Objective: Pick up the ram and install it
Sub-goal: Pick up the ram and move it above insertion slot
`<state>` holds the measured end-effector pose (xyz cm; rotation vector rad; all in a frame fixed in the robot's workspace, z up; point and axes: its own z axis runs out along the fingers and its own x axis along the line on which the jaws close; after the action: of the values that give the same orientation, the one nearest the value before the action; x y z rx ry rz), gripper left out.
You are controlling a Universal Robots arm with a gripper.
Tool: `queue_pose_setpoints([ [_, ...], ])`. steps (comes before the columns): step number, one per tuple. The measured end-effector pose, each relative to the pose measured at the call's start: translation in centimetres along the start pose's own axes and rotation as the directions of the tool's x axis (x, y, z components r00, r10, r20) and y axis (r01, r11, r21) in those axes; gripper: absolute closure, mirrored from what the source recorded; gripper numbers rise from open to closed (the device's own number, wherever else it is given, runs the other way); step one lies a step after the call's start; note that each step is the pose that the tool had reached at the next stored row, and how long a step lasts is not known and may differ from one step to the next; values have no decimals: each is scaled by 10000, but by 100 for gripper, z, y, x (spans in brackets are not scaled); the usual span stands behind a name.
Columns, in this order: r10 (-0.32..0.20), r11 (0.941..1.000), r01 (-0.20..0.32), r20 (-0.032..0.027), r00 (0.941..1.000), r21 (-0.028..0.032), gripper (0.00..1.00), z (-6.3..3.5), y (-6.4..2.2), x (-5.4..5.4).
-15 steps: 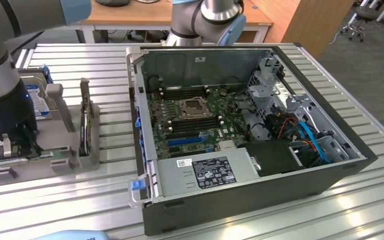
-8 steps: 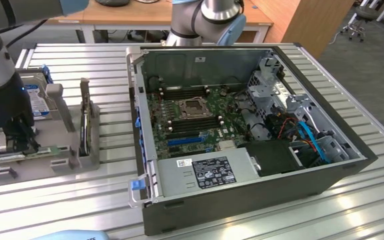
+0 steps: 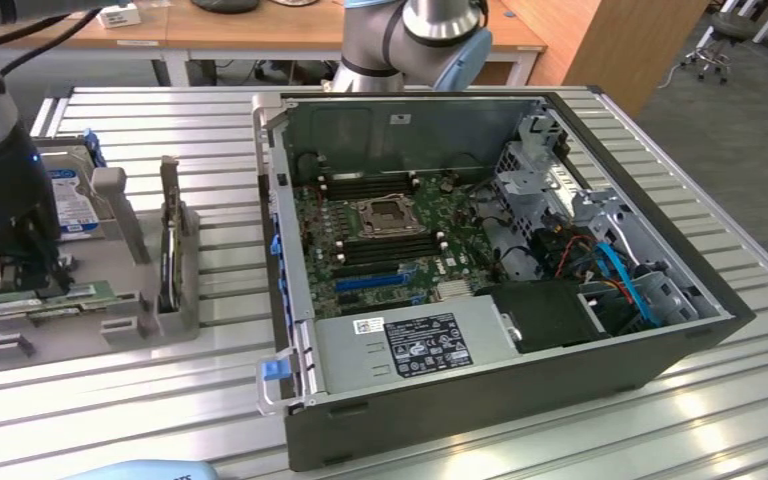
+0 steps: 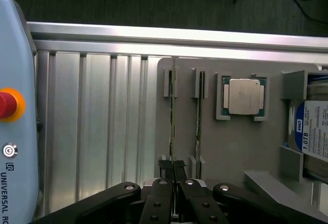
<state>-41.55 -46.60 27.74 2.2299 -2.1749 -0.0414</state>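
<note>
Two memory sticks are on edge, side by side: the ram, held above the grey holder, and a second stick, in slots of the holder (image 4: 230,147). One processor (image 4: 244,96) and one hard drive (image 4: 313,131) sit further along. The gripper (image 4: 173,168) has its fingers clamped together near the middle of the ram, which is nearest the holder's outer edge. Bare slatted table (image 4: 92,131) lies beyond that edge. One open computer case (image 3: 491,410) sits well apart, on the exterior view's right.

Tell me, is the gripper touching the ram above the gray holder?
Touching. The wrist view shows the gripper pinched shut on the thin edge of the ram, with no gap.
</note>
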Motion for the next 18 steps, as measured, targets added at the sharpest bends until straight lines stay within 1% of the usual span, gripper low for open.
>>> queue_pose_setpoints([
  [12,0,10000,0,-1,10000,0,89,-227,8,0],
  [18,0,10000,0,0,10000,0,89,-324,12,0],
])
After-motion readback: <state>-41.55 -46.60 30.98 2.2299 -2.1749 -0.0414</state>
